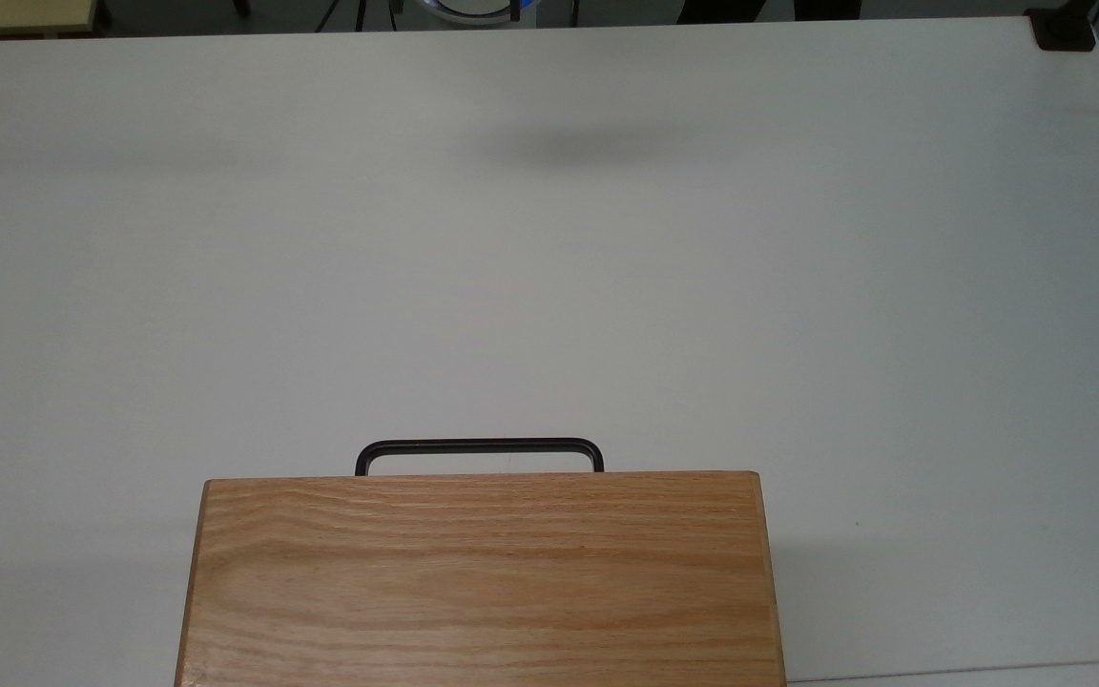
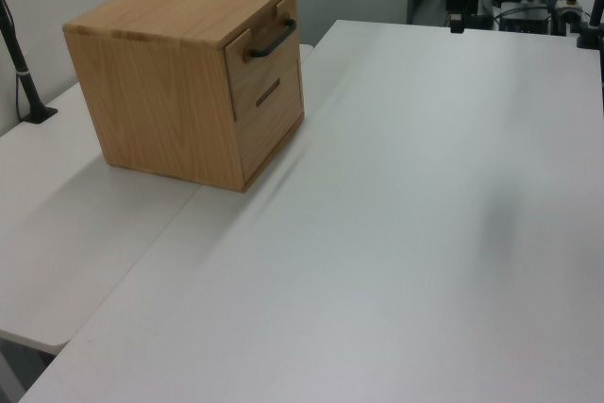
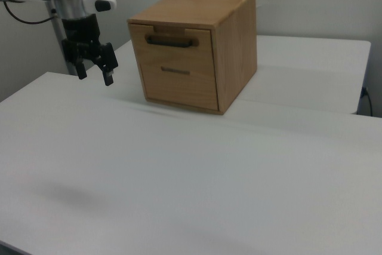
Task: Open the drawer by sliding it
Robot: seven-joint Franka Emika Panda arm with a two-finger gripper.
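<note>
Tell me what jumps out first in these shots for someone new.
The oak cabinet dominates, sitting toward the far side of the white table in the right view. Its drawer sits shut at the top of the front, with a black bar handle. The robot's hand hangs open above the table at the right view's left, well apart from the handle.
</note>
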